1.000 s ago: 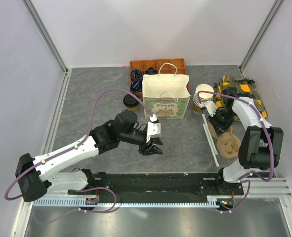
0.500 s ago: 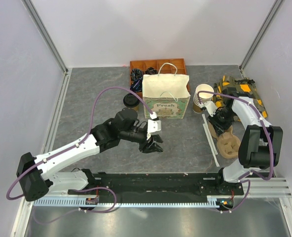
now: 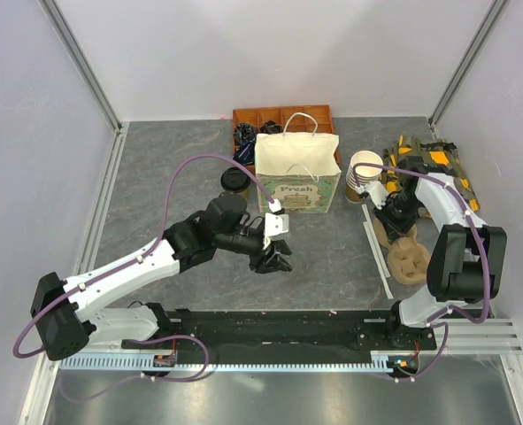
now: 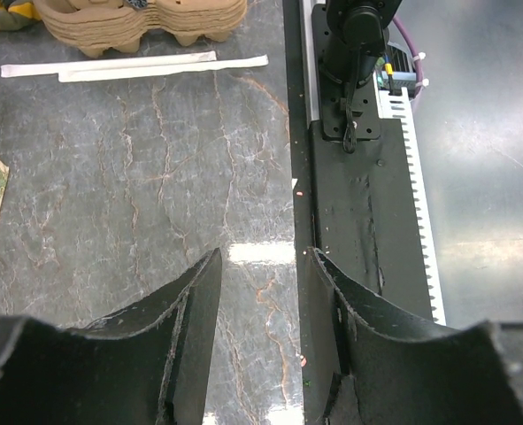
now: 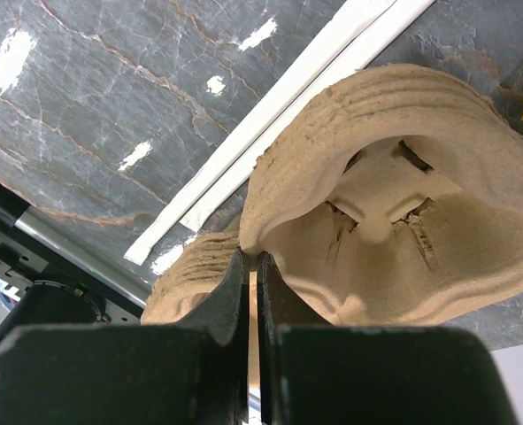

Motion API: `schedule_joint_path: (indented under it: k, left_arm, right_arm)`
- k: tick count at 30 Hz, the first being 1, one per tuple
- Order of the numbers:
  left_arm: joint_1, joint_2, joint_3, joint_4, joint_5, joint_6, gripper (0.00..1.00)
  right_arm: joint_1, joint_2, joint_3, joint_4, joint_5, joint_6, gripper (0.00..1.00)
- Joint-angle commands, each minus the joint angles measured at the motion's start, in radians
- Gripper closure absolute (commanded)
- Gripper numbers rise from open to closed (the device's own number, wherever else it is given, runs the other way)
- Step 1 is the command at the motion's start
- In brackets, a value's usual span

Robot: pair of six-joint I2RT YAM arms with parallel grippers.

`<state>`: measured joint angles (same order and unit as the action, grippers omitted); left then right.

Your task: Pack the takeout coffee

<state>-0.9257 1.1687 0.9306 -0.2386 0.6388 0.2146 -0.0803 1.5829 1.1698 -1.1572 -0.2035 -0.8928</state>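
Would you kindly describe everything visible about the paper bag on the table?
The paper bag is cream paper with two cord loop handles and a green printed panel reading "Fresh" on its near face. It stands upright, mouth open, on the grey table, directly before the wooden compartment box, with the black-lidded cup at its left. Neither gripper holds it.

Dark grey marbled surface, white and rust veins. Cream paper bag, green patterned band with "Fresh" print, white handles. Black lid on takeout coffee. Cream paper cup stack. Tan-brown moulded-pulp cup tray. Orange-brown compartment box. White wrapped straws. White left arm and right arm, black joints, purple cables. Black left end effector and right end effector.
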Motion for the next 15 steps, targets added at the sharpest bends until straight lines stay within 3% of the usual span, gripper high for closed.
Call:
schedule_joint_path:
  k: [1, 15]
  left_arm:
    - [0.005, 0.0, 0.037, 0.004, 0.036, 0.011, 0.49]
    - [0.007, 0.037, 0.031, 0.036, 0.09, -0.006, 0.5]
  right_arm:
    - [0.005, -0.041, 0.065, -0.056, -0.019, -0.021, 1.0]
    - [-0.001, -0.101, 0.139, -0.136, -0.014, -0.028, 1.0]
